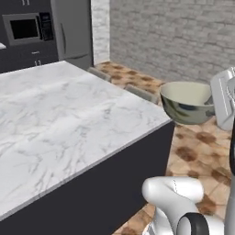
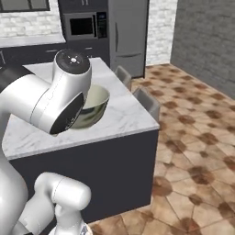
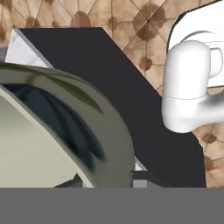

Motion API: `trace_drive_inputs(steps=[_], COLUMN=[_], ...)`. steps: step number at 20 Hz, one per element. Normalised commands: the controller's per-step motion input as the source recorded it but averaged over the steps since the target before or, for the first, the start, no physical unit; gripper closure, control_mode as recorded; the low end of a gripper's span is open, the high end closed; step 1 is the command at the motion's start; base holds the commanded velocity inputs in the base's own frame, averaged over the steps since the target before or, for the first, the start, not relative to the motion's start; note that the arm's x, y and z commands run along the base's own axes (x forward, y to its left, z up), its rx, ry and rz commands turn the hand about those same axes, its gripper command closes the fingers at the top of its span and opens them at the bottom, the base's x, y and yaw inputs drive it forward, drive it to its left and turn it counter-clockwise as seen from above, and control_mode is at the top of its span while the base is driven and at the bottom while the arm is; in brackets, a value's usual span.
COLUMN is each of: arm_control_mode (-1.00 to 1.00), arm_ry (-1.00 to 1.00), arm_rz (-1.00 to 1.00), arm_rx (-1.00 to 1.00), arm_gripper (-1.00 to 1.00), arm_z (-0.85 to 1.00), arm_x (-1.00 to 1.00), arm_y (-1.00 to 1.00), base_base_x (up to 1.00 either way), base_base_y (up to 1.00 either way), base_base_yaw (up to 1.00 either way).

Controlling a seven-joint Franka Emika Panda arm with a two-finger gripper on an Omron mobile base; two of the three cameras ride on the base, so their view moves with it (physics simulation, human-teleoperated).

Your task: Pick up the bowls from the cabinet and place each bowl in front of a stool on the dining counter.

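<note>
greenish bowl (image 1: 187,103) gripped at rim, beside dining counter (image 1: 69,119)

The white arm (image 2: 50,103) rises from the base and bends forward, its wrist level with the bowl (image 1: 186,102); the fingers are clamped on the bowl's rim.

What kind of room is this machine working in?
Most likely a home kitchen: a built-in black microwave beside a tall grey refrigerator, a large white marble-topped island counter, and grey stools tucked along it.
</note>
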Motion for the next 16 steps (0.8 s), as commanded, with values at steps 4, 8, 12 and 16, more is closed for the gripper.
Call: trace_drive_inputs(steps=[4,8,12,16], arm_control_mode=[1.0,1.0,1.0,1.0], arm_ry=[0.0,0.0,0.0,0.0], arm_rz=[0.0,0.0,0.0,0.0], arm_rx=[0.0,0.0,0.0,0.0], arm_gripper=[1.0,1.0,1.0,1.0], arm_z=[0.0,0.0,0.0,0.0], arm_x=[0.0,0.0,0.0,0.0], arm_y=[0.0,0.0,0.0,0.0], base_base_x=[0.94,0.77,0.51,0.01], base_base_y=[-1.0,-1.0,-1.0,-1.0], base_base_yaw=[0.19,0.27,0.31,0.46])
